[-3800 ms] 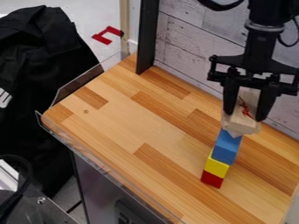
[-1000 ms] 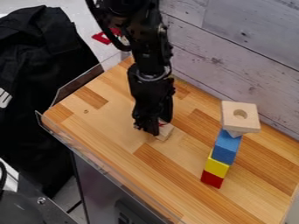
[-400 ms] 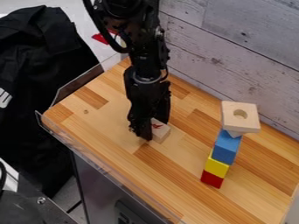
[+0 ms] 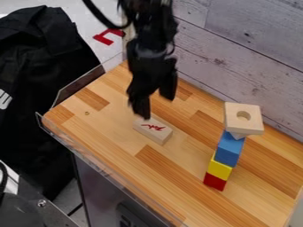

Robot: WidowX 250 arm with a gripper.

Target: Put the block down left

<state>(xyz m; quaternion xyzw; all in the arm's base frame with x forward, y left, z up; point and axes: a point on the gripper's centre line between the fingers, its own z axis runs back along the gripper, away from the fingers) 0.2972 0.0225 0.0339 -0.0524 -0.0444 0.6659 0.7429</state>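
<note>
Jaws apart, the block (image 4: 154,129) free on the desk (image 4: 112,126).
The gripper (image 4: 156,106) had risen since the previous frame, its jaws now parted just above and beside the block, which lay flat (red scrawl (image 4: 153,127) upward), more of its top uncovered. Well apart stood the unchanged stack: red (image 4: 214,181), yellow (image 4: 219,169) and blue (image 4: 229,149) blocks, topped by a holed wooden piece (image 4: 243,124).

Red marks on the pale wooden block (image 4: 153,130); blue (image 4: 229,149), yellow (image 4: 219,169), red blocks (image 4: 215,181).
</note>
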